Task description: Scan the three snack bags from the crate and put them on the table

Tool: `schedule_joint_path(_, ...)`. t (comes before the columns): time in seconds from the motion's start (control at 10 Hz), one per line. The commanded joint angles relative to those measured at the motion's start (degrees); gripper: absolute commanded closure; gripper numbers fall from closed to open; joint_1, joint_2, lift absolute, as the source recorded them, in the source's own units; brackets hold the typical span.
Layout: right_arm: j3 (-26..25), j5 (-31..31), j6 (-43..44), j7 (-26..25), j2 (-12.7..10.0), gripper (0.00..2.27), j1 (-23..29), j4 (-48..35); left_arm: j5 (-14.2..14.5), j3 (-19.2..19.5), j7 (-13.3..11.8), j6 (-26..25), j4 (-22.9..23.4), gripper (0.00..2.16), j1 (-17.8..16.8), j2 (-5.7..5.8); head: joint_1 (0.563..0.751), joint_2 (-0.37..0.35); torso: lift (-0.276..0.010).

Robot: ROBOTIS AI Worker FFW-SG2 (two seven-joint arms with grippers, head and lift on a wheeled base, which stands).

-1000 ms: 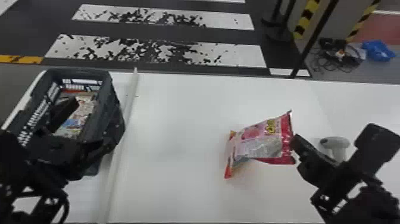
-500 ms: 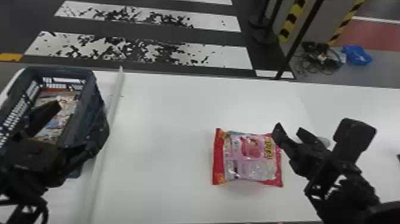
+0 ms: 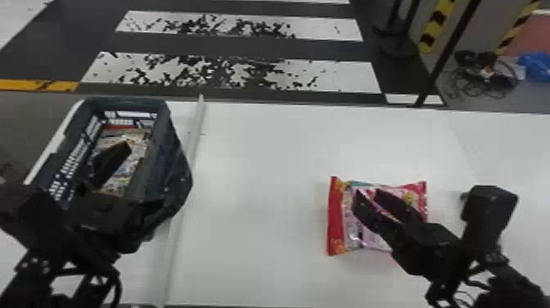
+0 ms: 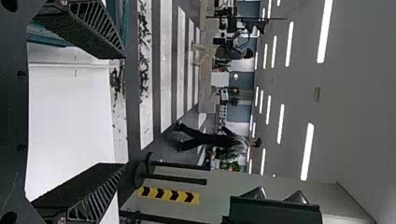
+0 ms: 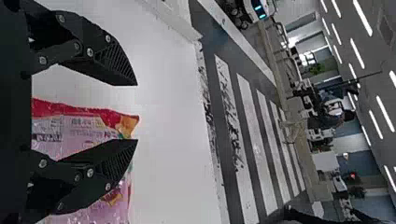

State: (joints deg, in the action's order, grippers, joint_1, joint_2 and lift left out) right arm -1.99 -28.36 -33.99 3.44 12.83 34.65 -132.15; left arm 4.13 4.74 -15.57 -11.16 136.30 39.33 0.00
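Over the pink and red snack bag (image 3: 356,233), which lies on the table, my right gripper (image 3: 367,194) is open. In the right wrist view the bag (image 5: 70,140) shows between and beneath the spread fingers of that gripper (image 5: 136,112). At the left, my left gripper (image 3: 142,176) is open at the near part of the dark crate (image 3: 176,172), one finger over its contents. The same gripper (image 4: 125,110) stands with its fingers wide apart in the left wrist view. Packets (image 3: 135,164) lie inside the crate. The scanner is mostly hidden behind the right wrist.
A pale raised strip (image 3: 184,213) runs front to back on the white table (image 3: 262,172), between crate and bag. Beyond the table's far edge are floor markings, a slanting black pole (image 3: 446,57) and tangled cables (image 3: 483,78).
The bag was tilted up at my right gripper; it has been let go and lies flat. That gripper has opened and moved left over it. The head view has shifted as well.
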Motion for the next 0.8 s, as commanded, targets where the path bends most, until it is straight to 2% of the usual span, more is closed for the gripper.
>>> schedule_joint_path(0.0,6.1,4.4,1.9,0.6,-0.4,1.94,-2.6,4.2,0.1,-0.3,-0.1,0.5,0.1,0.04,0.7,-0.09,0.695,0.023,-0.094)
schedule_joint_path(0.2,12.2,8.8,6.1,1.3,-1.5,2.13,-7.6,13.3,0.0,-0.4,-0.1,2.8,0.2,0.04,2.5,0.09,0.695,0.098,-0.094)
schedule_joint_path(0.4,14.9,10.8,11.7,1.4,-1.7,2.13,-8.0,18.8,0.1,0.2,-0.1,3.3,0.0,0.04,3.0,0.26,0.695,0.142,-0.094)
schedule_joint_path(0.7,14.3,11.9,13.5,0.0,-1.6,2.13,-7.9,21.9,0.0,-0.1,0.0,3.1,-0.4,0.04,2.1,0.00,0.695,0.163,-0.094)
